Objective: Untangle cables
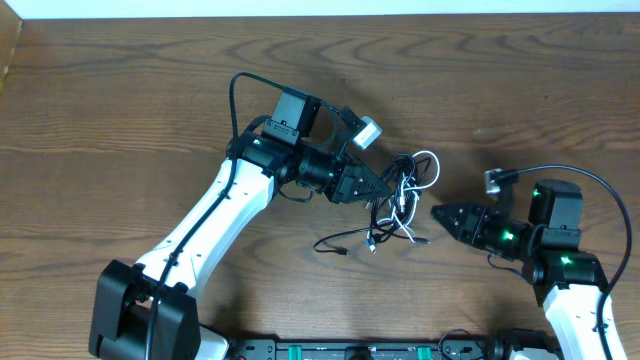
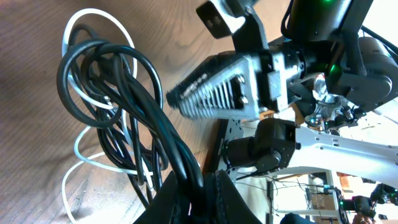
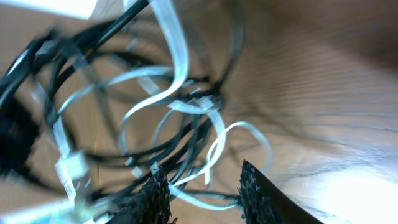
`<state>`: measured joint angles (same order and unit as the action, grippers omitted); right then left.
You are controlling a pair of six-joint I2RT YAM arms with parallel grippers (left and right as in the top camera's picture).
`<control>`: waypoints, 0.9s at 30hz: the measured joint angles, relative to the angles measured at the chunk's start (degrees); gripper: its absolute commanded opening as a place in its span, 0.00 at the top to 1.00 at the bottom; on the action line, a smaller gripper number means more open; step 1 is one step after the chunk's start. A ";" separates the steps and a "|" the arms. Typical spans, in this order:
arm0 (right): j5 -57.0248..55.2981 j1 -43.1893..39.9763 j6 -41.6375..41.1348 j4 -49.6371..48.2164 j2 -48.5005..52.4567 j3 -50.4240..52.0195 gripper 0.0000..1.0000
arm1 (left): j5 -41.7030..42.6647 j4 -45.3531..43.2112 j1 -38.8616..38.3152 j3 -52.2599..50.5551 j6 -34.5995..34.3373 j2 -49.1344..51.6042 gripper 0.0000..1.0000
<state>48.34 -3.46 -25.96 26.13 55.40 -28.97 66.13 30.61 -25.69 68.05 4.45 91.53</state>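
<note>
- Left fingers [image 1: 383, 187] are clenching on the black cables [image 2: 163, 127], which are running straight into the grip in the left wrist view
- Right fingers [image 1: 438, 212] are standing apart, released, pointing at the bundle from just beside it; in the blurred right wrist view a white cable [image 3: 177, 46] strand is passing between the tips, ungripped
- Cables [image 1: 400, 195] are hanging tangled above the middle of the surface [image 1: 150, 90], between the two arms, with white loops showing among the black ones and a few loose ends trailing toward the near edge
</note>
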 measured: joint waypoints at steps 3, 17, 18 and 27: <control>3.91 1.42 5.40 0.00 0.00 0.00 0.66 | 0.00 -0.09 0.00 0.00 0.00 0.00 0.92; -8.74 5.97 8.55 0.20 0.00 0.00 0.74 | 12.13 -1.27 0.04 0.00 13.81 0.00 0.92; -9.55 5.97 8.55 0.13 0.00 0.00 0.74 | 13.57 -1.36 0.04 0.00 15.58 0.00 0.92; -11.91 5.97 5.60 -2.43 0.00 0.00 0.91 | 16.72 -2.10 0.04 0.00 18.49 0.00 0.92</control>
<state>36.42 2.50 -20.36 23.70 55.40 -28.97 82.85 28.51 -25.65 68.05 22.94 91.53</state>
